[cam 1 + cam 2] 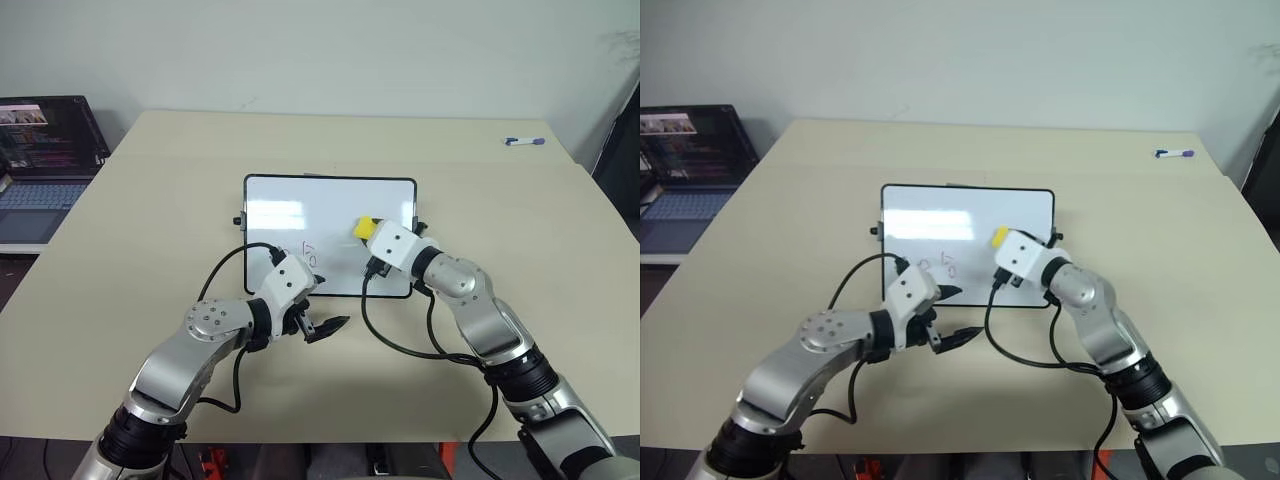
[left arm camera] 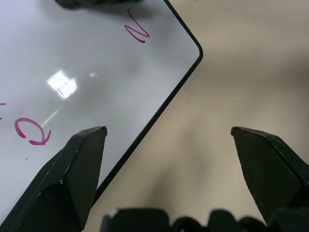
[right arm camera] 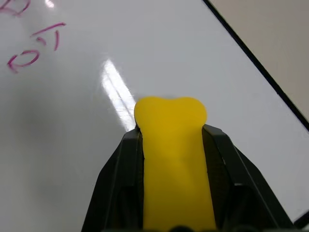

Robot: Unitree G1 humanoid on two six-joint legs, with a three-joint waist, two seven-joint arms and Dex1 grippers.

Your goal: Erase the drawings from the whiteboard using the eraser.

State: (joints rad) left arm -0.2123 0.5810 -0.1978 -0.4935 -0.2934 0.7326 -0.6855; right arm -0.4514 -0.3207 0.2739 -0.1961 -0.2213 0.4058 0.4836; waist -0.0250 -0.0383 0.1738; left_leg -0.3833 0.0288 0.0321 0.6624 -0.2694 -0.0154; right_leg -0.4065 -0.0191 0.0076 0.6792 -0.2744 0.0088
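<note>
From the left eye, one whiteboard [image 1: 300, 215] stands on the beige tabletop [image 1: 130, 230], and two robot arms reach toward it. The right gripper [image 1: 372, 236] is in front of the board's right half, its fingers clamped on the one yellow eraser [image 1: 364, 228], of which only the front end sticks out past the white wrist housing. The left gripper [image 1: 322, 327] sits just off the lower edge, fingers spread wide with nothing between them. The drawings [image 1: 310, 250] are faint pink marks in the lower middle of the board, partly covered by the left wrist, so they cannot be counted here. One laptop [image 1: 45, 160] is cut off at the left edge, and one marker [image 1: 524, 141] lies far off near the tabletop's right back corner.

The right eye gives the same layout; two or three pink marks show beside the left wrist, too small to read.

In the left wrist view, two black fingers [image 2: 72, 174] stand far apart, one in front of the board near its edge, the other over bare tabletop. Two whole pink scribbles are visible and a third is cut off at the picture's edge.

In the right wrist view, the fingers [image 3: 120, 179] squeeze the eraser from both sides just in front of the board. Two pink marks are whole, and another is cut off at the corner.
</note>
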